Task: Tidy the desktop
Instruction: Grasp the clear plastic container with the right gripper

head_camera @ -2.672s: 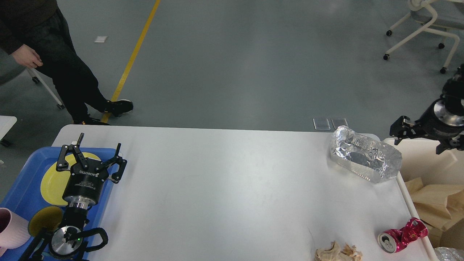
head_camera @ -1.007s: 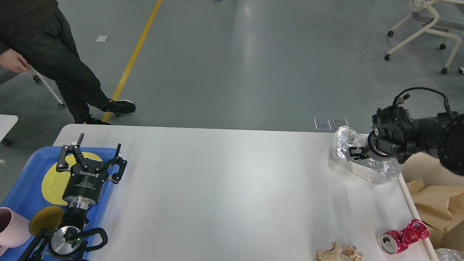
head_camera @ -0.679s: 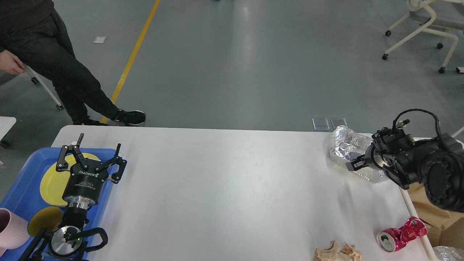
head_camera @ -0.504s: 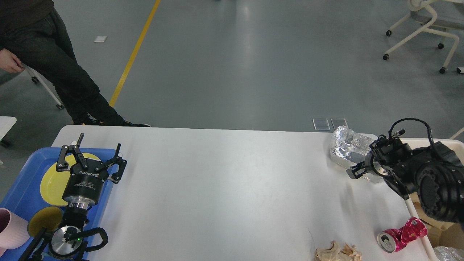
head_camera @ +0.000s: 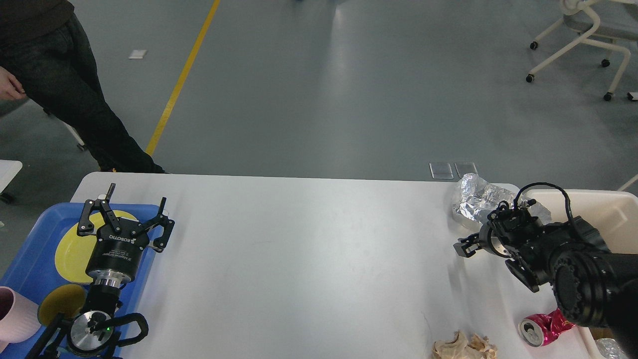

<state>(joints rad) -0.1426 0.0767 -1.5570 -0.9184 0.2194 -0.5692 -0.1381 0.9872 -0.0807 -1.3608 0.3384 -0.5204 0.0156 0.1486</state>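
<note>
The white surface (head_camera: 309, 259) fills the lower view, its middle bare. Left end effector (head_camera: 124, 212) hangs fingers apart over the blue tray (head_camera: 30, 249) at the left edge. Right end effector (head_camera: 463, 246), spread undeterminable, sits beside crumpled foil (head_camera: 473, 202) near the far right corner.

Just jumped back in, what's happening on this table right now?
The robot is partway through tidying the desktop. Its right end effector sits low by the crumpled foil container at the far right corner, holding nothing visible; whether it is open is unclear. The left end effector hangs open over the blue tray with its yellow plates. A crushed red can and crumpled brown paper lie on the near right edge.
</note>
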